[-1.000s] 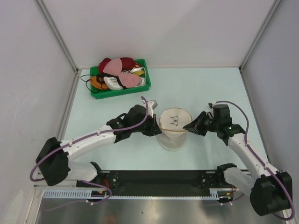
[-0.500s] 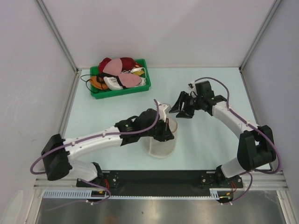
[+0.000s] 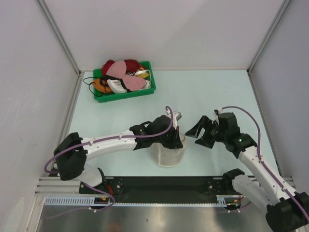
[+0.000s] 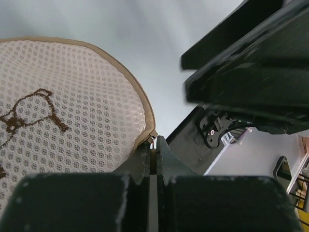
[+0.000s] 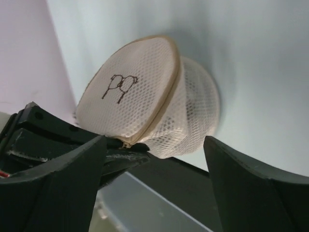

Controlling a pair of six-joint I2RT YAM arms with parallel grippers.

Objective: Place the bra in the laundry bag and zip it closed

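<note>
The cream mesh laundry bag (image 3: 168,155) stands near the table's front middle, its lid (image 5: 126,92) with a brown stitched figure tilted up. My left gripper (image 3: 175,139) is at the bag's right rim, shut on the small zip pull (image 4: 153,138) at the end of the tan zip (image 4: 129,76). My right gripper (image 3: 197,134) hangs just right of the bag, open, nothing between its fingers (image 5: 244,186). In the right wrist view the bag (image 5: 193,113) lies ahead of the open jaws, apart from them. The bra shows in no view.
A green plastic bin (image 3: 126,95) with several coloured bras stands at the back left. Grey walls close in the table on the left, right and back. The black rail (image 3: 164,184) with both arm bases runs along the near edge.
My right gripper let go of the bag's rim, opened wide, swung away and came back to the bag's right. My left gripper moved round the rim to the right, and the bag shifted nearer.
</note>
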